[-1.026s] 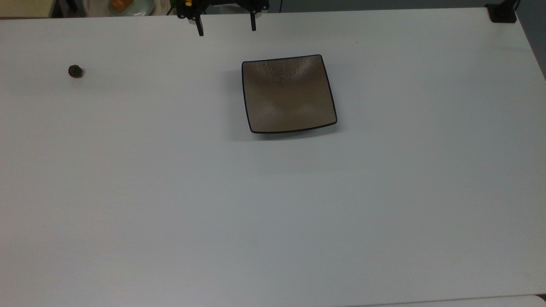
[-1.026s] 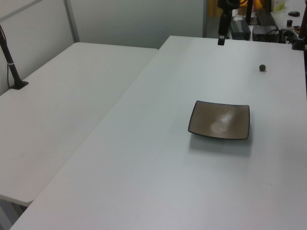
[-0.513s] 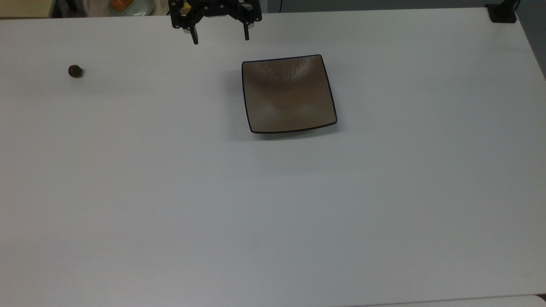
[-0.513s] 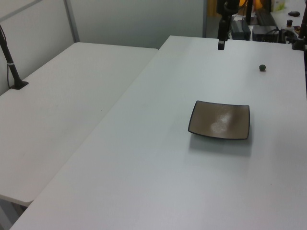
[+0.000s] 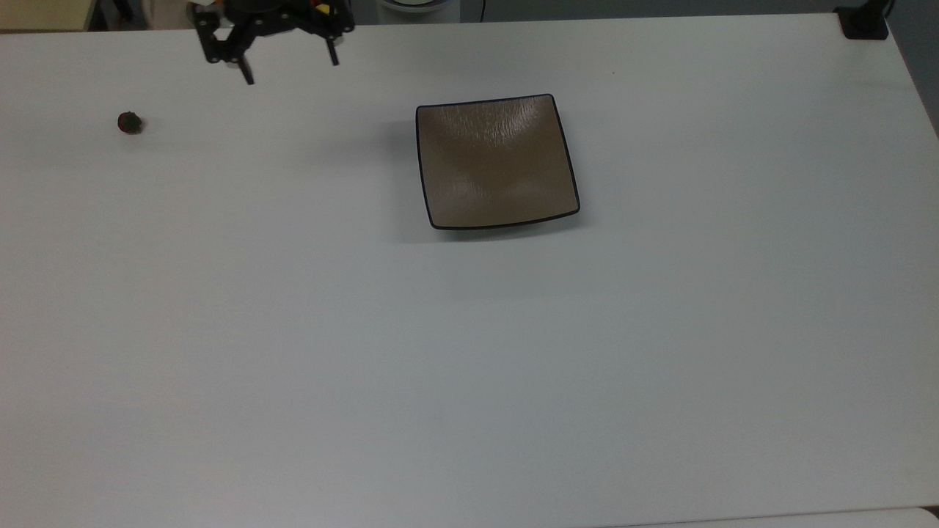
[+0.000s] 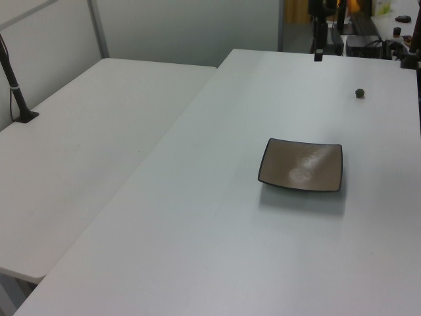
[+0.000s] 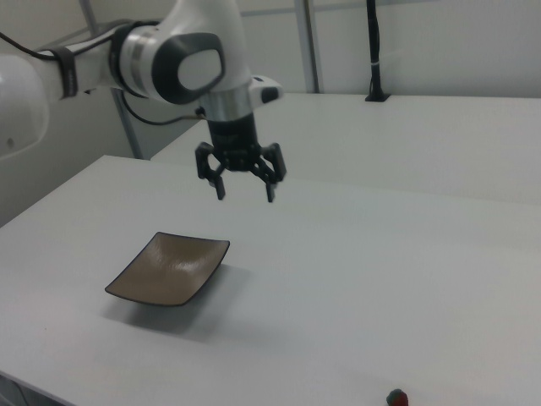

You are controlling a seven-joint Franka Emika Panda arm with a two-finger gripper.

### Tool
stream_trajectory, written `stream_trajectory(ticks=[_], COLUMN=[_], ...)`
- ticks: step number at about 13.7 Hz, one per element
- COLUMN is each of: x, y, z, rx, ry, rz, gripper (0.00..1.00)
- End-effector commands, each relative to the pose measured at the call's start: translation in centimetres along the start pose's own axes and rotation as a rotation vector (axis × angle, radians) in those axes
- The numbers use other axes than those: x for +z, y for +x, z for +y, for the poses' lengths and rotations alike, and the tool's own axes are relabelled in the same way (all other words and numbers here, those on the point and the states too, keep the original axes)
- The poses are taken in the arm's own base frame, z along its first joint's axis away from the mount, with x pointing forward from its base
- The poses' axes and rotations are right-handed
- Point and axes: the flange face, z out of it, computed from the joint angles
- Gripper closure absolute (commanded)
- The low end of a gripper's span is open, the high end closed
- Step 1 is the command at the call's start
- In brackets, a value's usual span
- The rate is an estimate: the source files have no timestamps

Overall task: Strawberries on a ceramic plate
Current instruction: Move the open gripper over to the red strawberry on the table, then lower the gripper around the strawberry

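A Franka arm's gripper (image 5: 292, 72) hangs high above a white table (image 5: 469, 352), its two black fingers spread wide and holding nothing, as it sets up to fetch a single strawberry (image 5: 130, 122). In the top view the fruit sits well off to the gripper's left and a little below it, alone on bare tabletop; in the right view the strawberry (image 7: 396, 397) lies far below and to the right of the gripper (image 7: 245, 193), near the table's front edge. The ceramic plate (image 5: 497, 163), square and glossy brown with a thin black rim, lies on the gripper's other side, to its right and below in the top view, and it carries nothing yet. The step in hand appears to be the approach, with the pick and the placing both still to come. Done well, it would mean bringing the fingers squarely over the berry before descending, so that one finger lands on either side of it rather than nudging it away; such a small, rounded fruit would likely roll at a glancing touch. A low, gentle close around its body, not its leafy cap, looks the safer grasp.
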Motion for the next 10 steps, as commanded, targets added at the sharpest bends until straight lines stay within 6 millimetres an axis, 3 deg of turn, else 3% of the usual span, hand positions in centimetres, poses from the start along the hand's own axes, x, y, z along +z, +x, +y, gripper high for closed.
stream_trajectory(ticks=[1, 5, 10], x=[2.5, 4.6, 7.4], y=[-0.9, -2.1, -6.1], z=[2.9, 5.6, 10.8], rx=[-0.097, -0.251, -0.312], ry=[0.005, -0.032, 0.009], rz=[-0.031, -0.114, -0.164], gripper=[0.00, 0.00, 0.00])
